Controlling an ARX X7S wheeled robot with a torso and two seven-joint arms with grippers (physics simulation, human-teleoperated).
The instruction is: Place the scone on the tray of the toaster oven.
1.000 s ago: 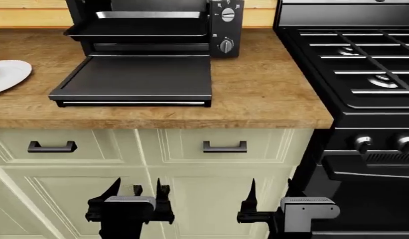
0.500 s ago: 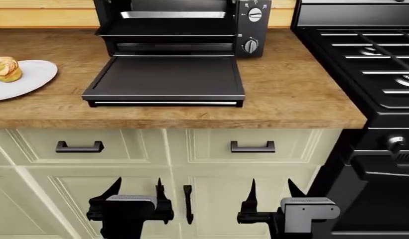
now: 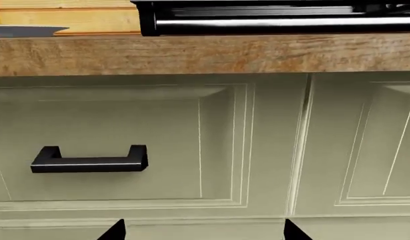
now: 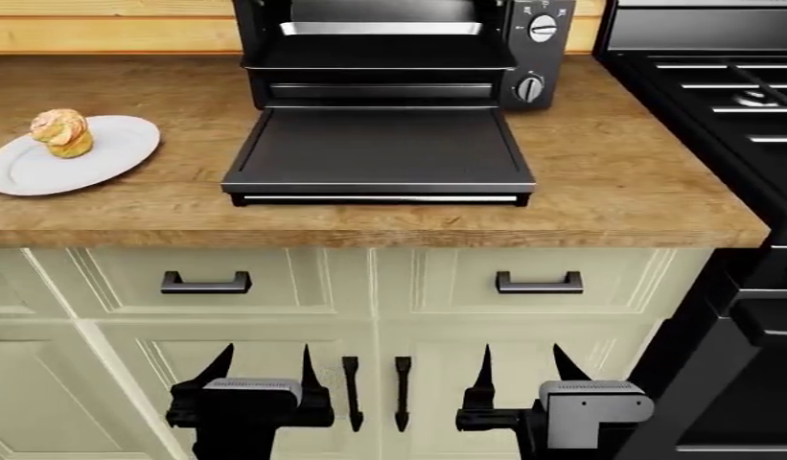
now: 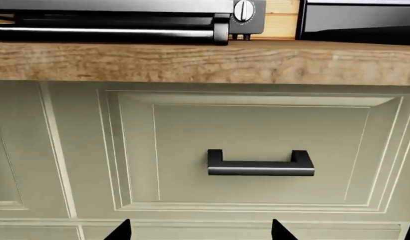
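The scone [image 4: 63,132] sits on a white plate [image 4: 86,163] at the left of the wooden counter. The black toaster oven [image 4: 527,57] stands at the back with its door [image 4: 381,149] folded flat toward me. Inside it, the tray [image 4: 381,30] shows its silvery rim. Both grippers hang below counter level, in front of the cream cabinets. My left gripper [image 4: 262,369] [image 3: 203,233] is open and empty. So is my right gripper [image 4: 523,366] [image 5: 199,233]. The scone lies far up and to the left of both.
A black gas range [image 4: 726,86] borders the counter on the right. Drawer handles [image 4: 206,283] [image 4: 539,282] and vertical door handles [image 4: 352,393] stick out of the cabinet fronts near the grippers. The counter edge [image 4: 367,235] overhangs above them.
Everything on the counter has slid to the right in the head view, bringing the plate and scone fully into sight. Both grippers keep their place in the view and stay open.
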